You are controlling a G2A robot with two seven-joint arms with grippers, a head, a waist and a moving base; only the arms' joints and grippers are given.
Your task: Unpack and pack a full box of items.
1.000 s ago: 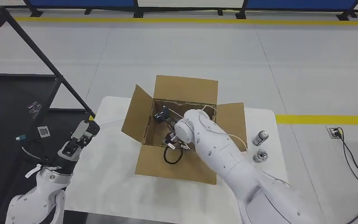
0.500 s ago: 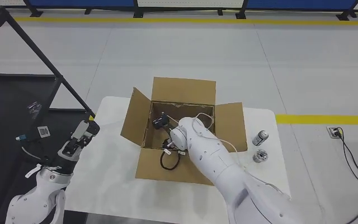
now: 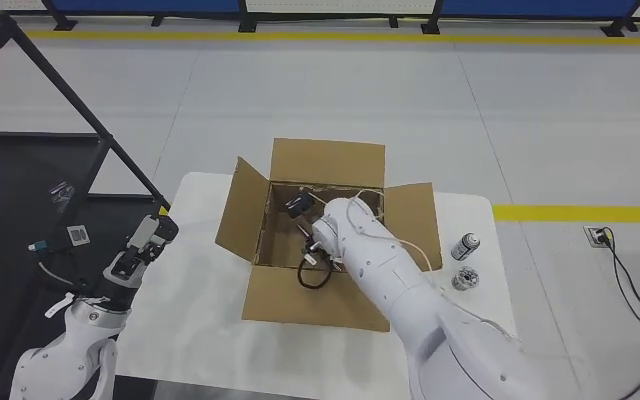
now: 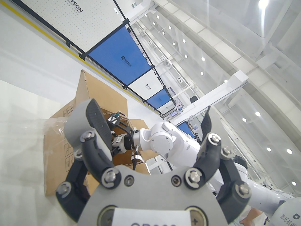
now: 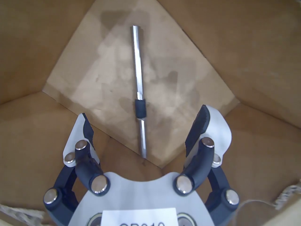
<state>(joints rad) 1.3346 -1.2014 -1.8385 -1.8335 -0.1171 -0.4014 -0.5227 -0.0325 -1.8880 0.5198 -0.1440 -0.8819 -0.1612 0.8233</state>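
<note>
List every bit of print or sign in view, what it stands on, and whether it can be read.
White wall panel: logo with a brand word, readable.
Blue wall panel: same mark, smaller.
Cardboard box: handling pictograms on its side, no readable words.
Left pincer label: cut off by the picture's edge.
Right pincer label: cut off likewise.

Industrial test hall: high ceiling with lamp rows, blue-and-white partition panels, yellow floor line at right edge.
</note>
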